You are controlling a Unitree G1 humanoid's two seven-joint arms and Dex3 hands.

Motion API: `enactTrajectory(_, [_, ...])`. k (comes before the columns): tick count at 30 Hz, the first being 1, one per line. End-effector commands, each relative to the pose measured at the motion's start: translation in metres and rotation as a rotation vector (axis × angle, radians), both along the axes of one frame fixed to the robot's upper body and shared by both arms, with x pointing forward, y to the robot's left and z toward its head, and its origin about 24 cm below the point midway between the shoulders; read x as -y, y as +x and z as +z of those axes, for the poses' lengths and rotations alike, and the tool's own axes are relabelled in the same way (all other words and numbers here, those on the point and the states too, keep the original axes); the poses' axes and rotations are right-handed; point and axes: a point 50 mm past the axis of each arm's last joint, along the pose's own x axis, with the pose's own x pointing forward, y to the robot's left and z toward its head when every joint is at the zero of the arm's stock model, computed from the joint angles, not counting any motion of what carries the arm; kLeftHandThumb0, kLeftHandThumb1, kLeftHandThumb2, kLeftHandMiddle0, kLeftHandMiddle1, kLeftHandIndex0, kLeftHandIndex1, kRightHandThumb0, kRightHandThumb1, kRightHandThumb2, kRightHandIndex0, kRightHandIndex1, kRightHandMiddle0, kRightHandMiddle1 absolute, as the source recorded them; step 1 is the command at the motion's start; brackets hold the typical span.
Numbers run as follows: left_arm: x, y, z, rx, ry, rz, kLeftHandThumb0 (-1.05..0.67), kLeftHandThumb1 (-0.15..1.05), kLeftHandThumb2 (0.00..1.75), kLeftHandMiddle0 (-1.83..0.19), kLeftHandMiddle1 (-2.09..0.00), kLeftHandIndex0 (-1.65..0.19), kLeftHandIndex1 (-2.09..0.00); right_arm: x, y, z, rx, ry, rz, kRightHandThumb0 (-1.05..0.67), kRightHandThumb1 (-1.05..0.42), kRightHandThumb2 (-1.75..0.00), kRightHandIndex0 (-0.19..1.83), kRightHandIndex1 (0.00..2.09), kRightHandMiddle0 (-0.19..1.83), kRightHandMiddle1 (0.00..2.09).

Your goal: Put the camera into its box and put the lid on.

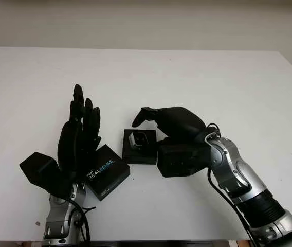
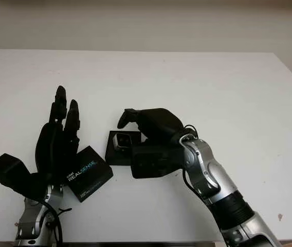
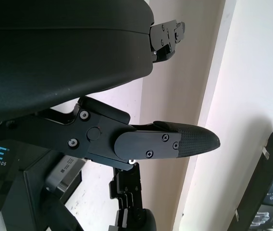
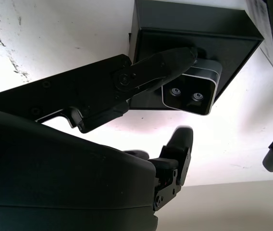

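The black lid (image 1: 107,173) reads "REALSENSE", with "D405" visible beneath.

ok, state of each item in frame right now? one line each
camera: sitting in the open box, lens side up, not held.
box: open on the table, no lid on it.
lid: off the box, lying on the table beside it under the left hand.
left hand: open, raised above the lid.
right hand: curled over the box, one of its fingers at the camera, gripping nothing.
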Motion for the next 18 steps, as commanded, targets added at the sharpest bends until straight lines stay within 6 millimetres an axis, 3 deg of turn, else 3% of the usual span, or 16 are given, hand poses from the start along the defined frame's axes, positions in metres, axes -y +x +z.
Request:
enactTrajectory(1, [0.001, -0.002, 0.002, 0.015, -0.002, 0.0, -0.75, 1.05, 0.36, 0.19, 0.0, 0.19, 0.0, 0.001, -0.003, 0.001, 0.02, 0.003, 0.007, -0.55, -0.95, -0.05, 0.14, 0.01, 0.14, 0.41])
enactTrajectory(12, [0.0, -0.004, 0.0, 0.004, 0.016, 0.0, -0.75, 1.05, 0.38, 0.19, 0.0, 0.19, 0.0, 0.005, -0.005, -0.004, 0.06, 0.022, -0.002, -0.55, -0.95, -0.05, 0.14, 0.03, 0.19, 0.36])
enactTrajectory(18, [0.001, -0.005, 0.0, 0.002, 0.015, -0.001, -0.75, 1.05, 0.37, 0.19, 0.0, 0.19, 0.0, 0.011, -0.007, -0.008, 0.039, 0.141, -0.025, -0.58, -0.94, -0.05, 0.23, 0.08, 0.28, 0.41])
